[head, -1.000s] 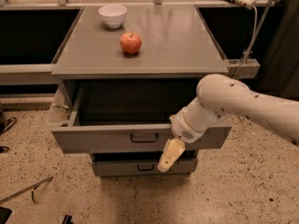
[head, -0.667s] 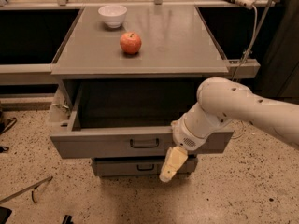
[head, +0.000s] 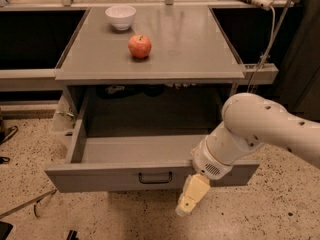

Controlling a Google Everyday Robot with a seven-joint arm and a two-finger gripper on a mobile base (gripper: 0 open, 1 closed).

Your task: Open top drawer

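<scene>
Progress: top drawer (head: 100,176) stands well out below counter (head: 190,44) front edge, tray exposed | gripper (head: 191,200) hangs just under drawer front, right of handle (head: 155,177), apart from it, so pull likely done | open or closed: cannot tell | apple (head: 140,46) near counter centre

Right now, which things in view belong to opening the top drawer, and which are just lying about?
Job: top drawer, pulled well out; its black handle; gripper, hanging before the drawer front, right of the handle.
Lying about: apple and white bowl, apart, on the cabinet top.
</scene>
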